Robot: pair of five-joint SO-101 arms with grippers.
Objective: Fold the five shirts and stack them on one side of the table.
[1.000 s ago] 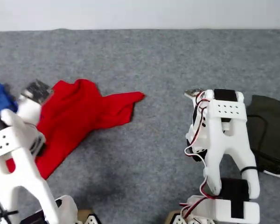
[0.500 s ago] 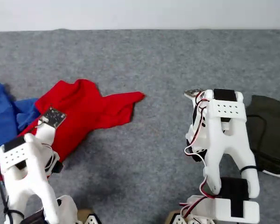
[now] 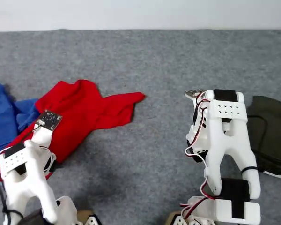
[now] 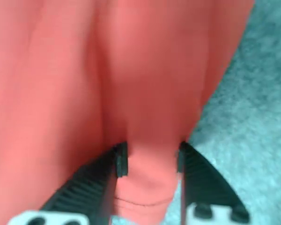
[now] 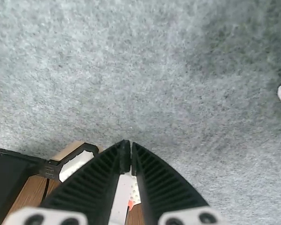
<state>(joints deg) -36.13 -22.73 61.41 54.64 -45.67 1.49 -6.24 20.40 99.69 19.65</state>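
Grey felt surface (image 3: pixel 168 61) carries a red shirt (image 3: pixel 84 112) spread left of centre, its edge lying over a blue shirt (image 3: pixel 4 117). A dark shirt (image 3: pixel 271 131) lies far right. Left claw (image 4: pixel 150 158) is closing on a red shirt fold. Right claw (image 5: pixel 127 157) hangs clenched, empty, above bare felt.
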